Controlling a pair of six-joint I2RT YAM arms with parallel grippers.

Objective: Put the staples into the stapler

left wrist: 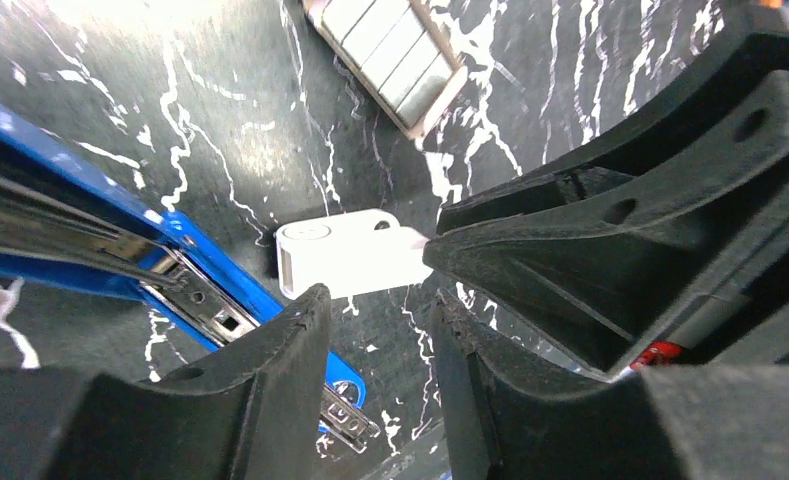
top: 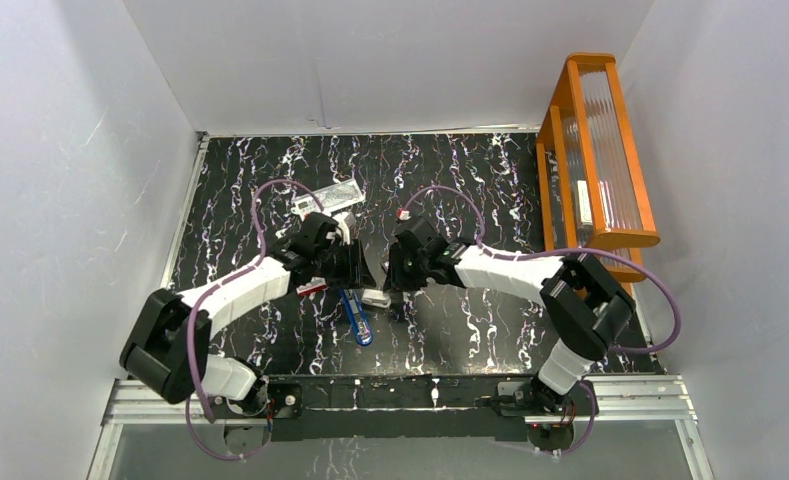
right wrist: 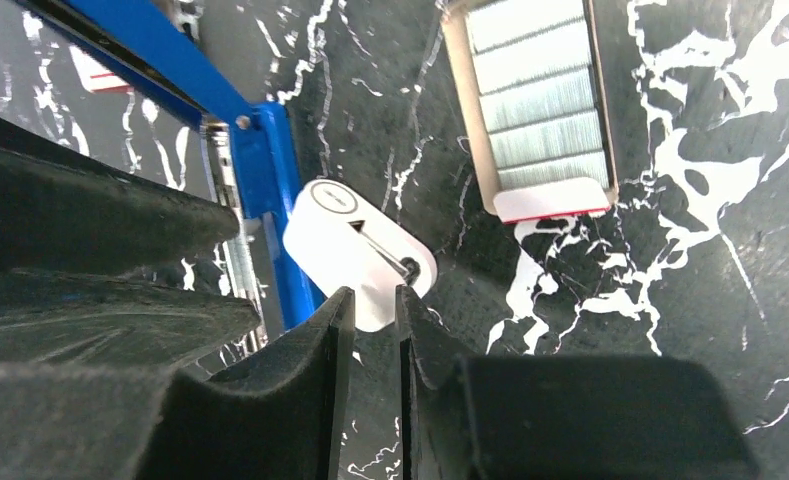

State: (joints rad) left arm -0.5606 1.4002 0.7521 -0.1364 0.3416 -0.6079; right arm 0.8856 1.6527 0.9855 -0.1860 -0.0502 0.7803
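The right gripper [right wrist: 373, 300] comes up from the bottom centre of the frame. Its two black fingers are nearly together over the lower edge of a white plastic piece [right wrist: 355, 240], whose rounded upper-left end sits against the blue stapler [right wrist: 270, 170]. The stapler's blue arm runs diagonally from the upper left to the centre, with a silver rail [right wrist: 216, 165] alongside its lower part. The left gripper [right wrist: 242, 268] fills the left edge, its jaws apart. At upper right a cardboard tray [right wrist: 457, 100] holds rows of silvery staples [right wrist: 535, 100], with a red-and-white flap at its lower end. It lies on the black marbled table [right wrist: 670, 350].
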